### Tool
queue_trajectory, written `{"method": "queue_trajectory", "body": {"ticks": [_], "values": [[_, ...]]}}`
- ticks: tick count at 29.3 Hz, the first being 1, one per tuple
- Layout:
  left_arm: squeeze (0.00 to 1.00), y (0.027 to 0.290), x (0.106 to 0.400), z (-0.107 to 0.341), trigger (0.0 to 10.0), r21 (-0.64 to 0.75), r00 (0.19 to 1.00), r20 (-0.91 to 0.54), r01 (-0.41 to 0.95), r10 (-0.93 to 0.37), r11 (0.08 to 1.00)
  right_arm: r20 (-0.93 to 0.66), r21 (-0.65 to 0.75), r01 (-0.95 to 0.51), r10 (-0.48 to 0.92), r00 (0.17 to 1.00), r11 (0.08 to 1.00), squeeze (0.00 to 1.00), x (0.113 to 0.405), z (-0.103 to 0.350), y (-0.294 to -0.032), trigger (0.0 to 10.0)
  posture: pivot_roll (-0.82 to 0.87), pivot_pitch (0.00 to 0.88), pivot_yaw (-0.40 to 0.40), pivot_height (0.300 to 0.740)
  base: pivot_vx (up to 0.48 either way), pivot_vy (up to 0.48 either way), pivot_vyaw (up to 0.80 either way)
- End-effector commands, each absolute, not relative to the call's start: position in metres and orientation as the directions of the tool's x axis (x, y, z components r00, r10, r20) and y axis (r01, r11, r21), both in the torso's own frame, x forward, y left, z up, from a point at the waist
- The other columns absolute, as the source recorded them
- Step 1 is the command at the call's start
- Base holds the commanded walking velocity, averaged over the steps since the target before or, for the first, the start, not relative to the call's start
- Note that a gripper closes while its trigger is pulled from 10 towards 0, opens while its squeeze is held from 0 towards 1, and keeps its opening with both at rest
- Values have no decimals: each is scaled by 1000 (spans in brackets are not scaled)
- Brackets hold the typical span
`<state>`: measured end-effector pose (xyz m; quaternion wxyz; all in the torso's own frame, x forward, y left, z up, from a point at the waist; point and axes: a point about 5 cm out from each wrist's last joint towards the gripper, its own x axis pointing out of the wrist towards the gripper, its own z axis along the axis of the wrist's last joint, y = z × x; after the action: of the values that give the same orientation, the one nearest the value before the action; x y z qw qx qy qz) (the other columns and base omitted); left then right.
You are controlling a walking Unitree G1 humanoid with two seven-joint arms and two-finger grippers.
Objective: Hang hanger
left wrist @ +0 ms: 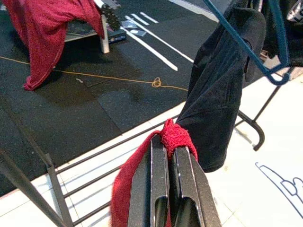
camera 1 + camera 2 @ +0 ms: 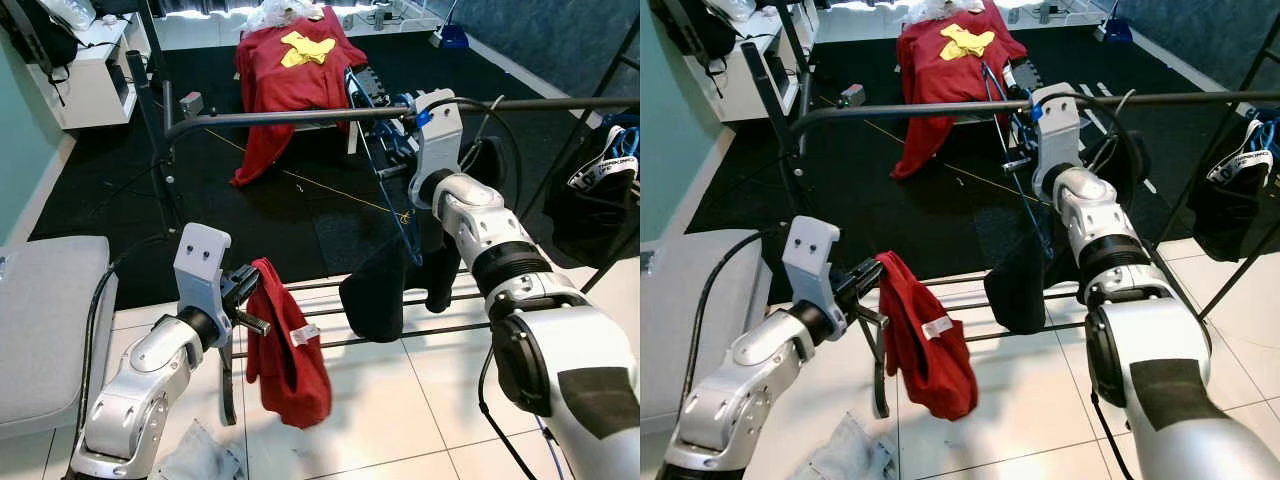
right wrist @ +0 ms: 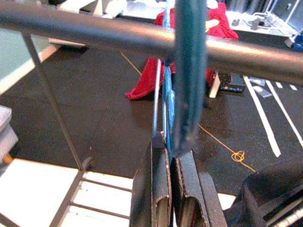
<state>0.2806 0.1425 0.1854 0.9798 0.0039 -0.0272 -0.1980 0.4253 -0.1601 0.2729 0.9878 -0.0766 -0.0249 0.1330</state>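
Note:
A blue hanger (image 2: 383, 180) beside a black garment (image 2: 380, 290) hangs just below the dark horizontal rail (image 2: 300, 117). My right gripper (image 3: 170, 142) is shut on the hanger (image 3: 189, 71) close under the rail (image 3: 94, 30); the hanger's upper part crosses the rail, and I cannot tell whether it rests on it. Lower left, my left gripper (image 1: 169, 144) is shut on a bunched red cloth (image 2: 290, 350) that dangles over the white tiles. The black garment (image 1: 222, 94) is just beyond that cloth (image 1: 175, 135).
Low rack bars (image 2: 330, 315) run between the arms. A red garment (image 2: 290, 70) covers a bench on the black mat behind. A grey cushion (image 2: 45, 320) is at the left, a white shelf (image 2: 95, 70) far left, dark bags (image 2: 600, 170) at the right, and pale cloth (image 2: 200, 455) on the floor.

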Motion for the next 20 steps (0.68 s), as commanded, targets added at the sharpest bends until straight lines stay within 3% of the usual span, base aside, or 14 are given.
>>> {"method": "queue_trajectory", "body": {"ticks": [1, 2, 3, 6, 14, 20], "values": [[0, 143, 275, 190, 0, 30, 908, 62, 413, -414, 910, 58, -162, -240, 252, 966, 957, 0, 426, 284, -163, 10000, 134, 168, 12, 740, 0, 0, 0], [0, 143, 274, 190, 0, 20, 913, 62, 403, -404, 915, 72, -151, -242, 255, 964, 958, 0, 426, 287, -163, 10000, 136, 168, 9, 740, 0, 0, 0], [0, 146, 276, 184, 10000, -41, 935, 37, 353, -352, 935, 107, -128, -269, 283, 953, 955, 0, 426, 288, -159, 10000, 141, 166, 8, 740, 0, 0, 0], [0, 152, 278, 169, 10000, -101, 962, -31, 266, -270, 959, 153, -111, -320, 334, 930, 941, 0, 424, 284, -147, 10000, 134, 162, 11, 740, 0, 0, 0], [0, 150, 279, 166, 10000, -100, 963, -55, 258, -264, 961, 178, -87, -381, 390, 903, 921, 0, 422, 275, -135, 10000, 132, 142, 10, 740, 0, 0, 0], [0, 148, 285, 167, 10000, -79, 964, -51, 258, -263, 963, 119, -109, -435, 446, 887, 894, 0, 416, 242, -128, 10000, 106, 111, 20, 740, 0, 0, 0]]}}
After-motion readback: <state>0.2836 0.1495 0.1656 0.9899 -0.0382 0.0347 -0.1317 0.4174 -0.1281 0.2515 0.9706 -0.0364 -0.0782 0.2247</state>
